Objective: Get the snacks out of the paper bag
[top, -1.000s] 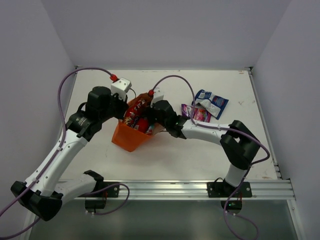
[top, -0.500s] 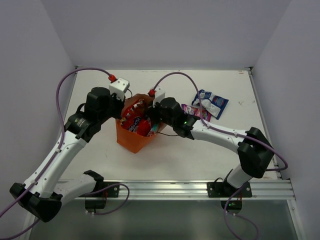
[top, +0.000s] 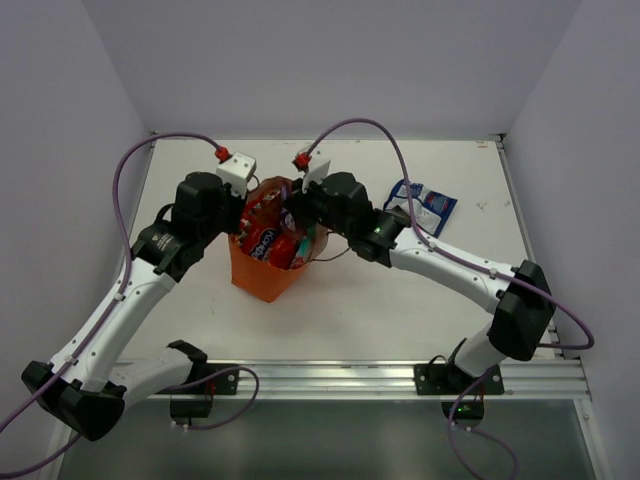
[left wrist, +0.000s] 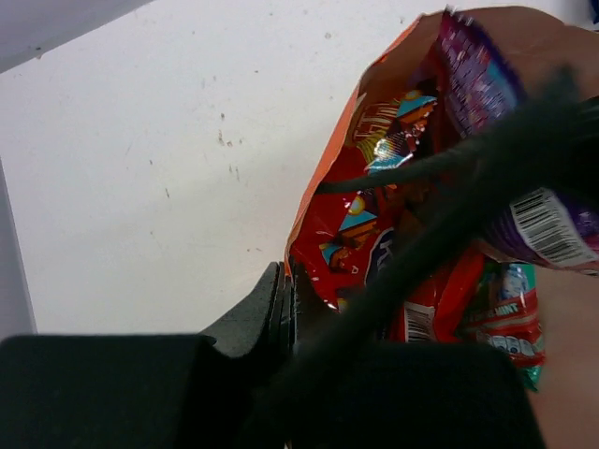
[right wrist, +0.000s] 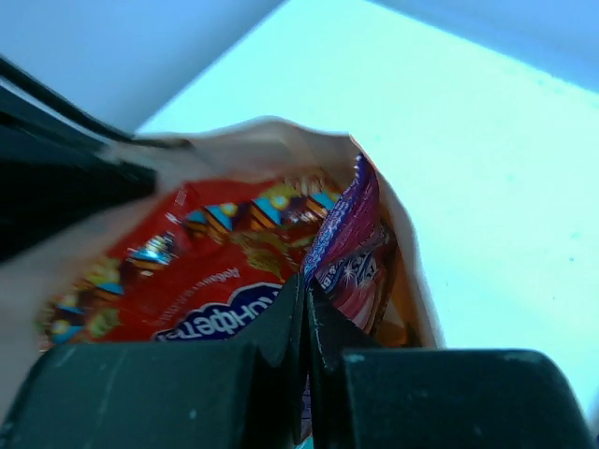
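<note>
bag: orange paper bag (top: 262, 280) sits centre-left on the worktop (top: 400, 300), snacks (top: 270, 238) still piled inside, red ones on top
changed: right fingers (right wrist: 281, 327) just rose and now sit over the bag mouth, pressed shut, a purple packet nipped
holding: left fingers (left wrist: 264, 307) look clamped on the bag's left rim
meaning: next snack is coming out, I reckon; blue-and-white packet (top: 428, 207) is already out, upper right

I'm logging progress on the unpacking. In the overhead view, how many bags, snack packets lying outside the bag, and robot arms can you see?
paper bag: 1
robot arms: 2, the left arm and the right arm
snack packets outside the bag: 1, the blue-and-white packet; the right arm may hide more
Total: 4
</note>
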Controlling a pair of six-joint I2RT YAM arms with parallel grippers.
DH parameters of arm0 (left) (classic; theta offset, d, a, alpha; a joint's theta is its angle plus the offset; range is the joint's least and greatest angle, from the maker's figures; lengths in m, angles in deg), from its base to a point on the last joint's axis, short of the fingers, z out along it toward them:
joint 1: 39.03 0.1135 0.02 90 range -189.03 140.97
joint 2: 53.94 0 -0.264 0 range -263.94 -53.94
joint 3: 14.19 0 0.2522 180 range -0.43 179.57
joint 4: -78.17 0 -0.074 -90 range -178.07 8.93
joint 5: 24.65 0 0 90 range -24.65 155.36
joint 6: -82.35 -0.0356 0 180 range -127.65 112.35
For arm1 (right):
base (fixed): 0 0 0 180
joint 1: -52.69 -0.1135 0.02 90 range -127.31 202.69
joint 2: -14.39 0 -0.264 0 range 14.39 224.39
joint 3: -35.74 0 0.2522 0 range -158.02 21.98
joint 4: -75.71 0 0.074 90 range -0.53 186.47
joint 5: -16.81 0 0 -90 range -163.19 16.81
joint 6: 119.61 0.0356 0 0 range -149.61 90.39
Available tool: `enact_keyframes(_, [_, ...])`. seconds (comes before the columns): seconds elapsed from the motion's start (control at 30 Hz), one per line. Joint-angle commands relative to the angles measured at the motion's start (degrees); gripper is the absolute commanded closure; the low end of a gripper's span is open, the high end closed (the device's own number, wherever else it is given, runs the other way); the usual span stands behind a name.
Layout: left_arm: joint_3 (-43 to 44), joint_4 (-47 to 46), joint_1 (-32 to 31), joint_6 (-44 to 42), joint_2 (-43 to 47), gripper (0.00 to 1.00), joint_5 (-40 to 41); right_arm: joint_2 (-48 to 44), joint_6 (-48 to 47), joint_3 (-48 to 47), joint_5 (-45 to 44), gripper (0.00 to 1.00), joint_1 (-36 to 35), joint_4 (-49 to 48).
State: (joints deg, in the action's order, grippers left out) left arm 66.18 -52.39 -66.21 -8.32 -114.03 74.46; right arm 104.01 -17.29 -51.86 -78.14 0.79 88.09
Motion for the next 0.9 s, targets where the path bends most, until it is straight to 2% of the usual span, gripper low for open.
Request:
enact_keyframes(0.0, [4.8, -8.4, 0.1, -0.6, 1.0, 1.00, 4.1, -5.9, -0.5, -8.9, 0.8, 1.00, -0.9, -8.5])
enact_keyframes(0.27, [5.3, -9.7, 0.5, -2.4, 0.6, 1.00, 12.5, -8.1, -1.2, -14.0, 1.3, 1.00, -0.9, -4.7])
enact_keyframes(0.53, [3.8, -15.4, 6.1, -7.3, -1.1, 1.00, 10.7, -16.3, -4.3, -17.1, -1.8, 1.00, 1.4, 3.7])
enact_keyframes(0.67, [4.4, -19.1, 9.6, -11.1, -2.2, 1.00, 8.9, -20.9, -5.3, -13.8, -5.6, 1.00, 6.3, 6.8])
enact_keyframes(0.87, [5.5, -25.4, 10.0, -18.1, -4.4, 1.00, 5.2, -26.7, -4.6, -2.8, -9.2, 1.00, 10.2, 10.4])
